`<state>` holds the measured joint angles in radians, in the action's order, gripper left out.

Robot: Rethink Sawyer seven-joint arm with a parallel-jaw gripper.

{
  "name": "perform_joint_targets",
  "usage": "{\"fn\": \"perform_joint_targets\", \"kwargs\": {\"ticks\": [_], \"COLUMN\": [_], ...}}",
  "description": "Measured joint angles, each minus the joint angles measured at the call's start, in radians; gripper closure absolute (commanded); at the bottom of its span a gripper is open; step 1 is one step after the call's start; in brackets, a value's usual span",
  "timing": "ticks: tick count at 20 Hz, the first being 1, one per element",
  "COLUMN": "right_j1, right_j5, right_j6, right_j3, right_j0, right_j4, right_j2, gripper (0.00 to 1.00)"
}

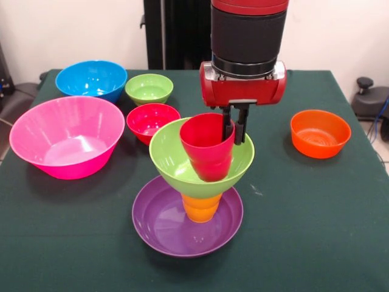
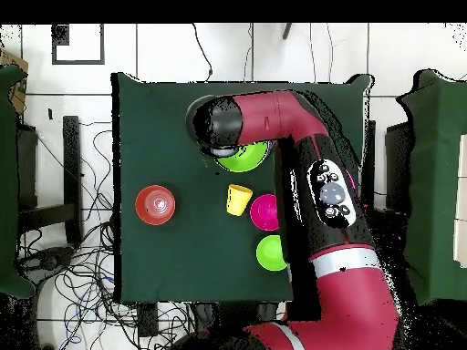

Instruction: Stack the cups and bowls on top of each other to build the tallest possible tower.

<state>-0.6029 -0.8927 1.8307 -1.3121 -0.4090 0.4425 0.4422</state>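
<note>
A robotics lab: a red arm (image 2: 310, 155) on its pedestal at a green-clothed table (image 1: 304, 201), with loose cables (image 2: 77, 273) sprawled over the tiled floor at 8 o'clock.

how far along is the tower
Done: purple bowl as base, an orange cup upright on it, the lime bowl on top. In hand: the claw grips the red cup in the lime bowl. Left: pink, blue, small green, red and orange bowls.

You see the worktop (image 1: 316, 231) from across, facing the robot; overhead looks straight down, farther, on the same worktop (image 2: 155, 118).
</note>
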Motion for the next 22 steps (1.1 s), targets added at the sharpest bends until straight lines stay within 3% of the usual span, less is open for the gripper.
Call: {"fn": "perform_joint_targets", "kwargs": {"ticks": [22], "right_j1": [-0.018], "right_j5": [0.000], "right_j6": [0.000], "right_j3": [-0.041], "right_j0": [0.000], "right_j4": [0.001], "right_j2": [-0.008], "gripper": [1.00]}}
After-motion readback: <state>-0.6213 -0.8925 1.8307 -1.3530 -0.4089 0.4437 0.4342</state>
